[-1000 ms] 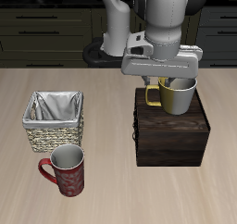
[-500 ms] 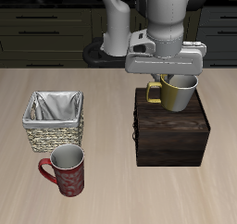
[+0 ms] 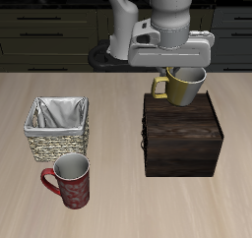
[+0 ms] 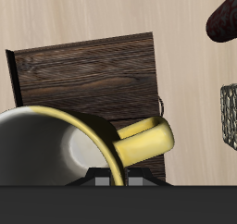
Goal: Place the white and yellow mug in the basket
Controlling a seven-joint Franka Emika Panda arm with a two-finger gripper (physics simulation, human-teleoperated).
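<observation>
Presently, the gripper (its 2 fingers closed on the rim) holds the white and yellow mug clear above the wooden box: carrying step. Next comes travel sideways to the basket, then lowering.

- The arm reaches forward from its base at the table's back and bends down at the wrist, its grey-white body hanging above the dark wooden box.
- The gripper points straight down over the box's back edge, clear of the lid.
- Its fingers are closed on the rim of the white and yellow mug, which hangs upright above the box with air under it.
- In the wrist view, the finger bases show as dark blocks against the mug's rim.
</observation>
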